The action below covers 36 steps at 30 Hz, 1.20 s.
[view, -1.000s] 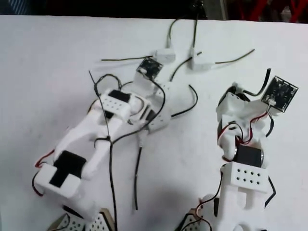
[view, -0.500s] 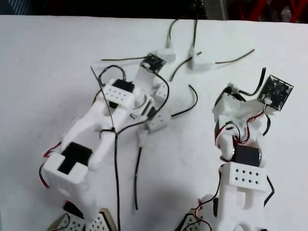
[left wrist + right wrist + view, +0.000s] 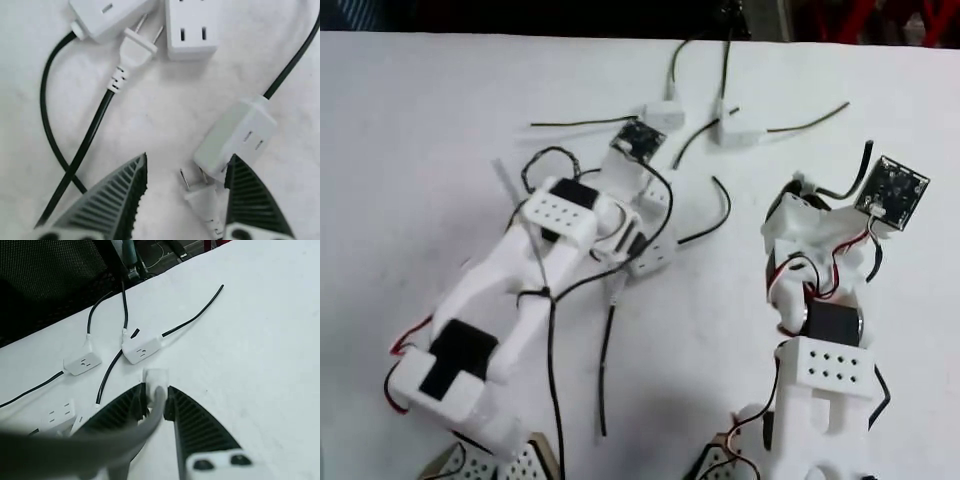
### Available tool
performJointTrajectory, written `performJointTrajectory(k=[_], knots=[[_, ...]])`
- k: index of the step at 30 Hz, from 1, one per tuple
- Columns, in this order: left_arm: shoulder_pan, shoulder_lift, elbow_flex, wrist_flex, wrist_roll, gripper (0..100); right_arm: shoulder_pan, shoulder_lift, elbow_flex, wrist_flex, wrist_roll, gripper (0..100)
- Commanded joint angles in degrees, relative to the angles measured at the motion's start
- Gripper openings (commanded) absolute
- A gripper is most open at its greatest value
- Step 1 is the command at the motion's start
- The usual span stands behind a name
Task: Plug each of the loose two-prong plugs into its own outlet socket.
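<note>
Left arm (image 3: 510, 280) has backed off slightly toward the near table edge vs 0.5 s ago. Right arm (image 3: 820, 290) hasn't moved.

Left jaws: apart, nothing clamped. The ribbed grey fingers (image 3: 117, 197) sit either side of a small white two-prong plug (image 3: 201, 196) lying flat on the white table (image 3: 420, 120). Plug's long axis runs roughly along the jaws, prongs pointing away from the wrist. Just beside the prongs is a white rectangular outlet socket (image 3: 235, 137) on a thin black cord (image 3: 292, 60). Its slots show, its long axis is skewed to the plug, and it isn't lined up with the prongs, so the plug is not inserted.

Farther out is a second white two-prong plug (image 3: 134, 50) on a thick black cord (image 3: 85, 145). Its prongs point into the gap between a white two-slot outlet block (image 3: 192, 25) and another white outlet body (image 3: 107, 15). It is seated in neither.

Right jaws: clamped on a white connector body (image 3: 155, 376). Its long axis is in line with the jaws, pointing toward the far side of the table. Can't tell the prongs. A blurred grey cord (image 3: 145, 430) runs back from it.

Ahead of it lie two white outlet sockets with black cords, one nearer (image 3: 141, 350), one off to the side (image 3: 82, 362).
</note>
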Motion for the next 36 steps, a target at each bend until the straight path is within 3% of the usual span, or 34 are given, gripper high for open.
performJointTrajectory(k=[1,5,10,17,27,36], knots=[[0.7,-5.6,0.4,-1.1,0.4,26,-0.7,-0.7,-1.5,0.2,0.1,1.8],[0.7,-5.8,0.4,-1.1,0.4,26,-4.6,-0.7,-1.5,0.7,5.2,1.8],[0.4,-5.9,1.5,-1.1,0.4,26,-15.2,-0.7,-1.6,7.0,10.6,1.8],[-0.2,-5.9,2.0,-1.1,0.4,26,-24.0,-0.6,1.3,9.9,12.1,1.8],[-5.5,-5.9,2.0,-1.1,0.8,26,-30.4,0.2,9.4,1.5,15.5,1.8],[-6.5,-5.9,2.0,-0.9,0.9,26,-32.9,16.3,7.0,-4.5,15.7,1.8]])
